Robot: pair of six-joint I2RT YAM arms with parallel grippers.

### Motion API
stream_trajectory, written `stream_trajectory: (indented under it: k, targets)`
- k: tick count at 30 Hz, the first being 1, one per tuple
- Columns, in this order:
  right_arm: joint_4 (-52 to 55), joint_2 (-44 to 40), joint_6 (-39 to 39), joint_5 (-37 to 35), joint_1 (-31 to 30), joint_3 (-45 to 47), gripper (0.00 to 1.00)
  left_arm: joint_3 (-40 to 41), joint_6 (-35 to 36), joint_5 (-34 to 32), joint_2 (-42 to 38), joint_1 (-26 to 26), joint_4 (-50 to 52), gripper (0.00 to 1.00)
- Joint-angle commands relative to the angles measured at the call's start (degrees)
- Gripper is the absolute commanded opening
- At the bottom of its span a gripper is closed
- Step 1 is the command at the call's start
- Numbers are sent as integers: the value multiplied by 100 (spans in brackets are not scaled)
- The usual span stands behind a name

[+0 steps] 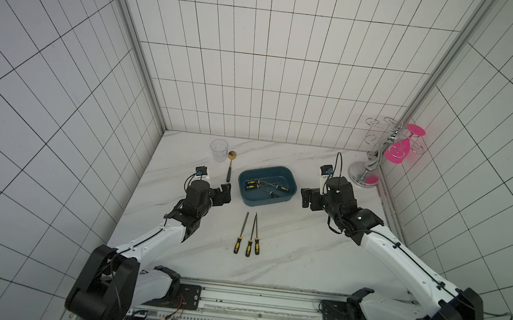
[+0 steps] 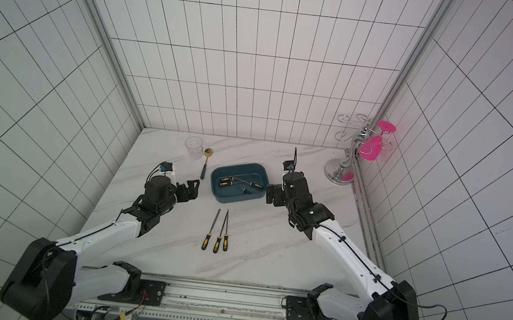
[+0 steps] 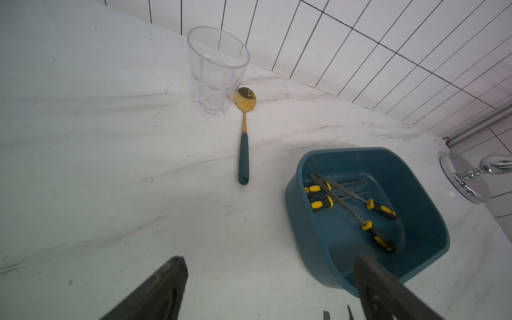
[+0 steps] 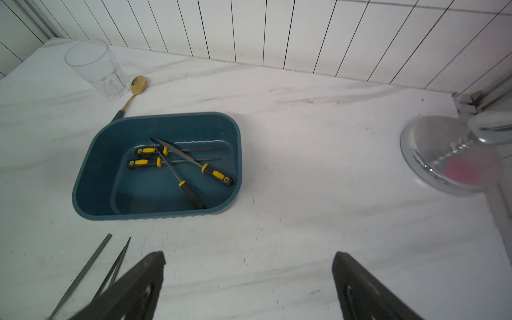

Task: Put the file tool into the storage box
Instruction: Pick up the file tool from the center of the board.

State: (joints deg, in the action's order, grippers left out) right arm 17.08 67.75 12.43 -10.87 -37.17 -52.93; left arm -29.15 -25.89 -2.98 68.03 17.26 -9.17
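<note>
A white marble-look table [image 1: 305,238] with grey veins runs back to the tiled wall. Near its middle sits a dark teal storage box [image 1: 265,203], long side across. In front of the box, apart from it, three files [image 1: 249,247] lie close together on the bare top, black-and-yellow handles toward the front edge and blades pointing at the box. Toward the back left a clear glass [image 1: 219,150] stands upright. Just beside it lies a spoon [image 1: 230,167], gold bowl toward the wall, dark green handle toward the front. A chrome stand [image 1: 361,176] rests in the back right corner.
</note>
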Motion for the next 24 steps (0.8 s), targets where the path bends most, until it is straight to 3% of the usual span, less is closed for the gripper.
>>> stream_trajectory:
  k: [1, 7, 14, 24]
  targets:
    - [731, -127, 609, 200, -205, 89, 96, -238, 60, -62, 180, 23, 50, 98]
    - [898, 75, 1431, 70, -1138, 295, 95, -288, 0, -232, 237, 15, 135, 98]
    - [540, 1108, 2251, -9, -2199, 396, 91, -293, -1, -338, 221, 6, 192, 98]
    - [357, 2495, 2586, 162, -3096, -209, 87, -281, -21, -517, 158, -47, 304, 98]
